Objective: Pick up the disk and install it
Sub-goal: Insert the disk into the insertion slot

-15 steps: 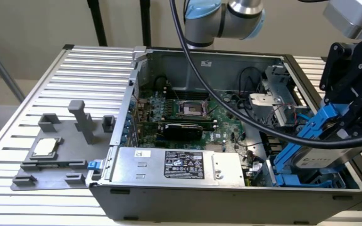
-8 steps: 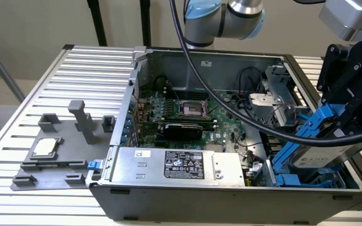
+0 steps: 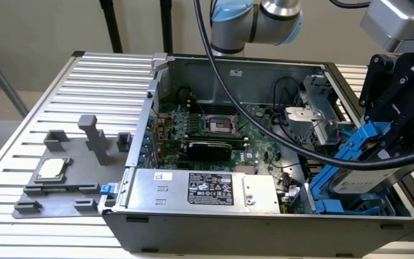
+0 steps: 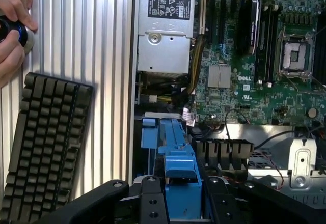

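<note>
Over the front corner of the open computer case, on the exterior view's right, the pincer is gripping the disk by its blue carrier, with its jaws closing partway onto the frame. The disk is hanging tilted, and its lower end is dipping toward the blue drive bay in that corner. Whether it is touching the bay I cannot tell, because a thick black cable is crossing in front of it and the case wall is cutting off its bottom edge. In the wrist view the pincer is clasping the disk edge-on, so its silver face is staying out of sight. At the edge of the slatted surface, a hand, cropped by the frame, is pinching a small dark object too cut off to identify, beside a black keyboard.
</note>
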Controlling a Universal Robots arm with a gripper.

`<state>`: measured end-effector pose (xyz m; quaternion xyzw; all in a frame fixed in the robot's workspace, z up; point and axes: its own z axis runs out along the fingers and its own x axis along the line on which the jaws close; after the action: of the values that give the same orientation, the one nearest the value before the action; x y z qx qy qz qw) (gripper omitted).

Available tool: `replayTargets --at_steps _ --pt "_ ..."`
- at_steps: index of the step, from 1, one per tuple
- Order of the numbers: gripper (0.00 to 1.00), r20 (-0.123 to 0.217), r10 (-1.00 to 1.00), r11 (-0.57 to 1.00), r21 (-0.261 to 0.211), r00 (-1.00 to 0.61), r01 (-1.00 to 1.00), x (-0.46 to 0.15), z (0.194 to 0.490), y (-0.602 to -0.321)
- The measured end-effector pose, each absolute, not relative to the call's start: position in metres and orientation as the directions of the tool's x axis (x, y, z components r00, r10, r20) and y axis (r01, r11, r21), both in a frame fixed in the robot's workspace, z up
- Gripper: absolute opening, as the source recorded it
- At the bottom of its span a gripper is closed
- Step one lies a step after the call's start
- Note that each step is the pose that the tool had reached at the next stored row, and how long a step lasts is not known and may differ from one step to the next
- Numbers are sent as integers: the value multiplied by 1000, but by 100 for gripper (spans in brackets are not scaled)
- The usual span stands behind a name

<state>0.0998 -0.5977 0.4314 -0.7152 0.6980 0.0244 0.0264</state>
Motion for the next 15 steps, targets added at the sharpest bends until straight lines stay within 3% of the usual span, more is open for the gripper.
replayTargets --at_steps 15 --pt "33 -72 -997 -24 4 24 -1000 105 420 -594"
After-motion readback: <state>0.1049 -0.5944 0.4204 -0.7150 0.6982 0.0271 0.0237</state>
